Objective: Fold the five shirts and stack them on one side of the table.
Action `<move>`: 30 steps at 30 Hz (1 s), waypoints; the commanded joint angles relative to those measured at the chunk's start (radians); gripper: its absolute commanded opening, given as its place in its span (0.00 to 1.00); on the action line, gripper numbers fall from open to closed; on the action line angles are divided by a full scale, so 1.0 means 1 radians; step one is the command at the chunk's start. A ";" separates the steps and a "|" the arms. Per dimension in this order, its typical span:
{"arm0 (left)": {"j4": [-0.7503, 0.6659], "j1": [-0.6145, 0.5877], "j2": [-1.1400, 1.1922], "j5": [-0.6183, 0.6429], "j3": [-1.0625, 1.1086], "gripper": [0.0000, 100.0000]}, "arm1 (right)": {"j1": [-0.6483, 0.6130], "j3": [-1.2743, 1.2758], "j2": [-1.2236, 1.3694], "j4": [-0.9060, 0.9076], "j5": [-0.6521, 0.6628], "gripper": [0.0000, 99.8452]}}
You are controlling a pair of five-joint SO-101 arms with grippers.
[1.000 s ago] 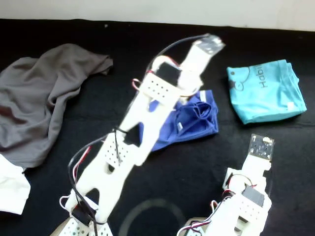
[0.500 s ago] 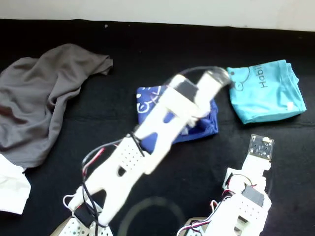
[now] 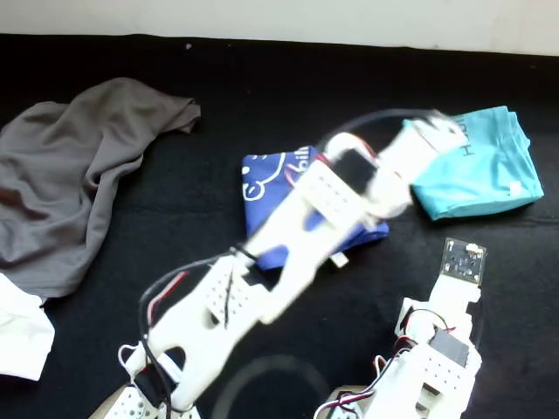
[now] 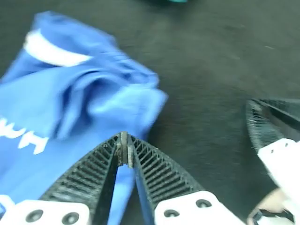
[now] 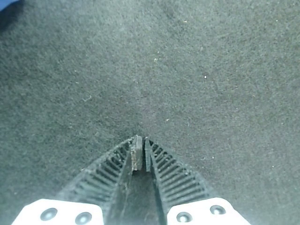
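Tool by tool, high view first. Left tool (image 3: 390, 194): at the end of the left arm (image 3: 262, 271), slanting over the black tabletop (image 3: 262, 78) and across the folded blue shirt (image 3: 271, 175). Sits at that shirt's edge nearest the folded teal shirt (image 3: 480, 170); too blurred here to judge the fingers. Blue and teal shirts side by side, with a strip of tabletop between them. Crumpled grey shirt (image 3: 79, 175) far off on the other side, white shirt (image 3: 17, 336) just below it at the border. Right arm (image 3: 437, 349) folded low at the near edge, well apart from every shirt.

Left wrist view. Left tool (image 4: 125, 151): tips pressed together, nothing visible between them. Hangs over the blue shirt (image 4: 70, 108) close to a rumpled corner, with bare tabletop (image 4: 211, 61) beside it and part of the right arm (image 4: 281, 154) farther off.

Right wrist view. Right tool (image 5: 140, 153): tips together, empty, above plain tabletop (image 5: 187, 70). Sliver of blue shirt (image 5: 7, 5) at the far edge, well away from the tips.
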 commanded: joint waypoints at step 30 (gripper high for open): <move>-0.872 -0.076 0.231 0.003 -0.038 0.01 | -0.004 0.010 -0.002 -0.007 -0.009 0.01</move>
